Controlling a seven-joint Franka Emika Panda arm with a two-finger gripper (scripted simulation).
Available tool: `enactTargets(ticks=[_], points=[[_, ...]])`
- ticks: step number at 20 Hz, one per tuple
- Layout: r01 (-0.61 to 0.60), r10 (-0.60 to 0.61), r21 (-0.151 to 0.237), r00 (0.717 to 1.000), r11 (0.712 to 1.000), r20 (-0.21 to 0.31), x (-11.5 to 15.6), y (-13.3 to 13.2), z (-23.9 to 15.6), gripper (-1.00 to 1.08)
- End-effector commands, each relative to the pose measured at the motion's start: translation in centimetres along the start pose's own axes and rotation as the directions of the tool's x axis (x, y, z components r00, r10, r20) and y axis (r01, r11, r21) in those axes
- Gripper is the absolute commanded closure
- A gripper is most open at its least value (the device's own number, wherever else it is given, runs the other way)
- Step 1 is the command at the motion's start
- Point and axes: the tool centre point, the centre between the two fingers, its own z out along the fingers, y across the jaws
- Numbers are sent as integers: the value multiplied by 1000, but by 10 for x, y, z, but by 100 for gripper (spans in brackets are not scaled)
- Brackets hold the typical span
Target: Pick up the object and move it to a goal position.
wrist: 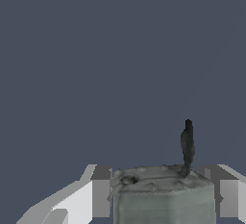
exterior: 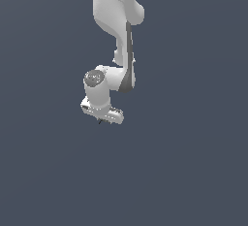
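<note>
In the wrist view the object (wrist: 163, 196) is a grey-green block with a thin dark prong (wrist: 187, 143) sticking out of it. It sits between my two white and grey fingers (wrist: 98, 192), which press on both of its sides. My gripper (wrist: 161, 189) is shut on it. No blue spot shows. In the exterior view the gripper (exterior: 102, 117) hangs from the white arm (exterior: 116, 26) and points down. Only a tiny dark tip of the object (exterior: 100, 121) shows under the hand.
A plain dark blue-grey surface (exterior: 193, 171) fills both views. No goal marker and no other object is in sight.
</note>
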Motion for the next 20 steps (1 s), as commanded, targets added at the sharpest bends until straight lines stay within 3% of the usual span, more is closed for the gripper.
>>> enactTargets(ticks=[1,20], points=[[-1,1,0,1000,1000,-1,6,7,-15,108],[-1,1,0,1000,1000,-1,76,80,-183,108]])
